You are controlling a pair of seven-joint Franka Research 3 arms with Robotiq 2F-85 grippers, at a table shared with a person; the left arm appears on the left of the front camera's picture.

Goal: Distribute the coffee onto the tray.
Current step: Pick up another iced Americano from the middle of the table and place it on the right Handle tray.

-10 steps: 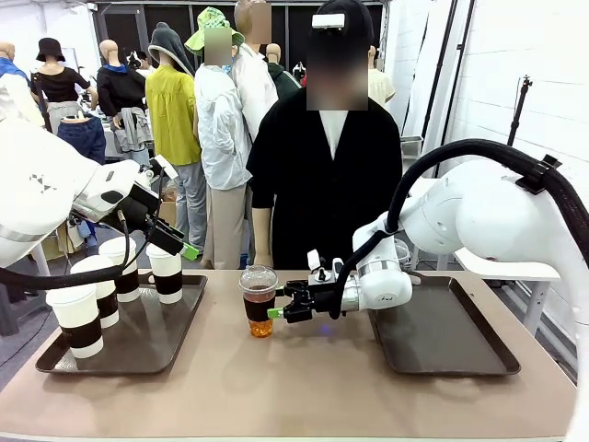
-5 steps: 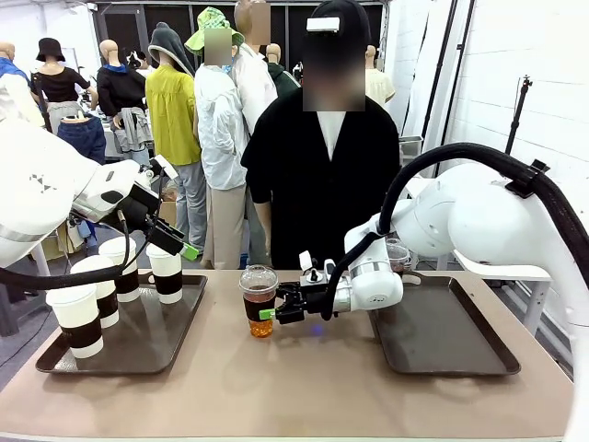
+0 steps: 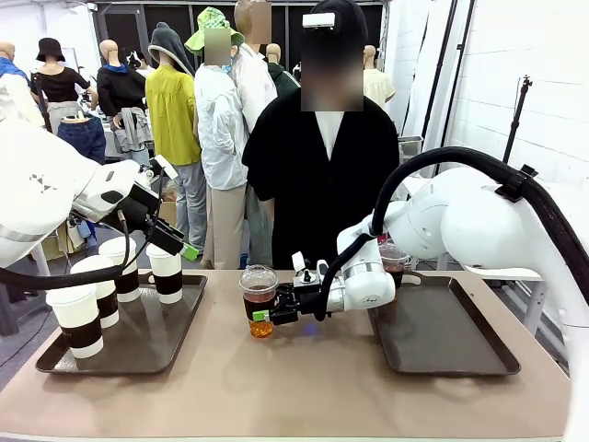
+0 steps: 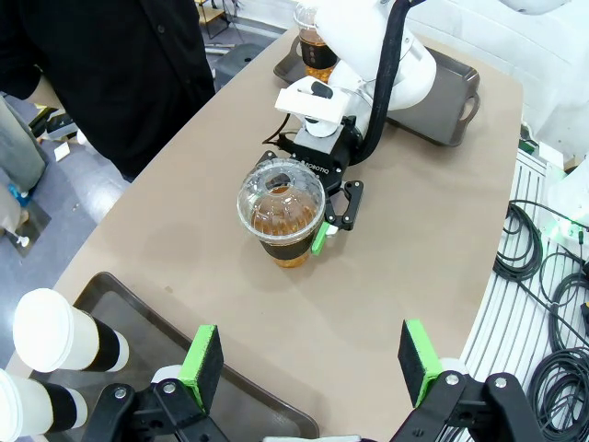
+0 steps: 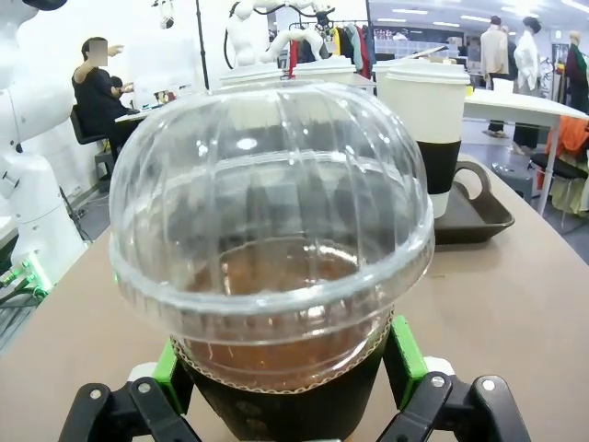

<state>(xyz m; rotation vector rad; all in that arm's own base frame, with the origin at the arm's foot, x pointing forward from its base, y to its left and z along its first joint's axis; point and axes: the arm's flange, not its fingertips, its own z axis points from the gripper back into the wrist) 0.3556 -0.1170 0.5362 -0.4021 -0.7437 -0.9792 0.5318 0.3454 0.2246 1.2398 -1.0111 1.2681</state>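
Observation:
A clear dome-lidded cup of brown coffee (image 3: pixel 259 293) (image 4: pixel 281 210) (image 5: pixel 271 249) stands on the table's middle. My right gripper (image 3: pixel 269 311) (image 4: pixel 324 219) (image 5: pixel 287 373) is open, its green pads on either side of the cup's dark sleeve. A second clear cup (image 3: pixel 394 257) (image 4: pixel 316 44) stands on the right tray (image 3: pixel 451 345) (image 4: pixel 453 90), partly behind my right arm. Several white cups with brown sleeves (image 3: pixel 77 318) (image 4: pixel 63 333) (image 5: pixel 433 110) stand on the left tray (image 3: pixel 147 345) (image 5: pixel 479 216). My left gripper (image 3: pixel 179 244) (image 4: pixel 308 361) hangs open above that tray, holding nothing.
A person in black (image 3: pixel 322 175) stands at the far edge, right behind the middle cup. Bare tabletop (image 3: pixel 294 387) lies between the trays and along the near edge. Cables (image 4: pixel 543 276) lie beside the table.
My right gripper has slid left along the table until its fingers flank the clear cup. The cup and my left arm have stayed put.

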